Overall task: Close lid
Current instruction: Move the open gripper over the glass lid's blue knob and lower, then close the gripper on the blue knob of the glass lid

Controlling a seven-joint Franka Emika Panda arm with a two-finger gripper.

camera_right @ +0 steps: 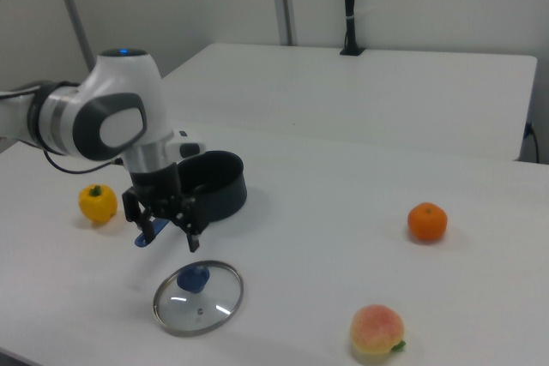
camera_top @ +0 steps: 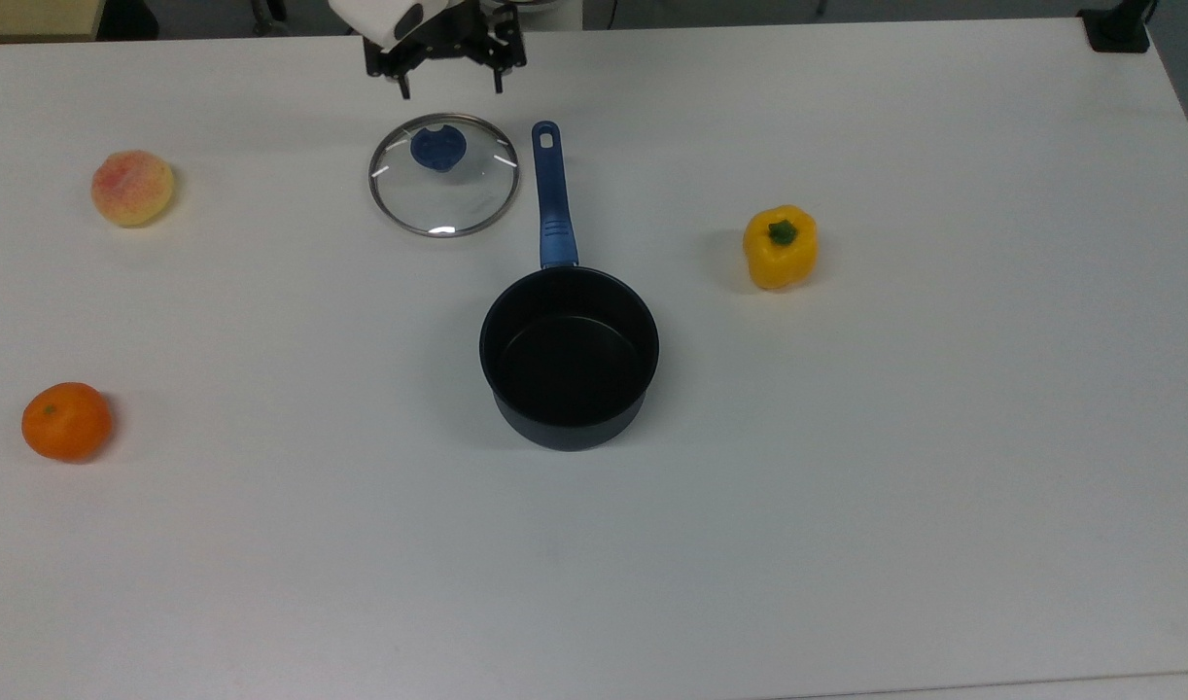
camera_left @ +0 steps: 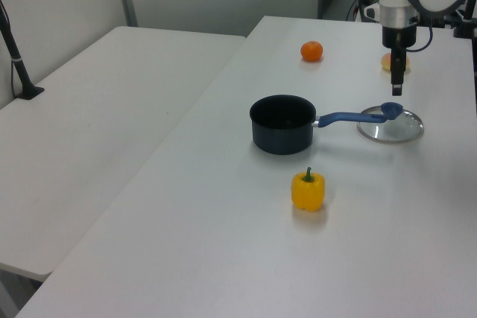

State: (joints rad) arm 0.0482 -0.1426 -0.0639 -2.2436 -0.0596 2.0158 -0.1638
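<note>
Lid (camera_top: pixel 443 176) of round clear glass is being shown lying flat on the white table (camera_top: pixel 847 486), edged by a thin metal rim, its blue knob (camera_top: pixel 438 148) pointing straight up; being round, it has no long axis to speak of. In the top view it is being seen at about ten o'clock from the dark saucepan (camera_top: pixel 569 357), apart from the pan and just beside the long blue handle (camera_top: pixel 550 199), which is being pointed toward twelve o'clock.

Going from near to far in the top view, an orange (camera_top: pixel 66 421) is being seen at eight o'clock, the yellow pepper (camera_top: pixel 780 246) at three o'clock of the handle, and a peach (camera_top: pixel 132 188) at nine o'clock of the lid. Farthest, the gripper (camera_top: pixel 448 86) is being held above the table at twelve o'clock of the lid, fingers spread apart and gripping nothing.
</note>
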